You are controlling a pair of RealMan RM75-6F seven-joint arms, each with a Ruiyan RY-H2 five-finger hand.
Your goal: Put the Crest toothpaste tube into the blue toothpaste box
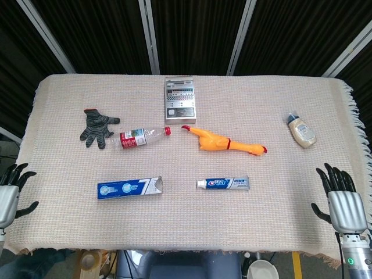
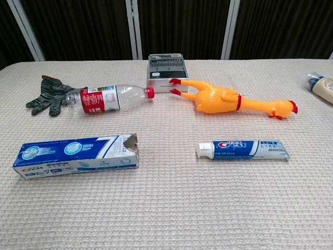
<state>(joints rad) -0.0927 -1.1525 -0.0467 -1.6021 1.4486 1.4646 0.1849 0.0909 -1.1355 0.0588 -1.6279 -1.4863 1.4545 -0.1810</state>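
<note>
From the head view, both hands are waiting off the near corners of the cloth-covered table: the left hand and the right hand are each showing spread fingers and gripping nothing, well apart from everything. The Crest toothpaste tube is lying flat near the front edge, and the blue toothpaste box is sitting in line with it, torn mouth facing the cap, so a straight slide looks possible. Behind them a rubber chicken, a plastic bottle, a grey glove, a silver device and, far right, what is probably a squeeze bottle are sitting clear.

From the chest view, neither hand is showing. The tube is pointing its white cap at the box, whose ragged end is gaping open, with bare cloth between them
</note>
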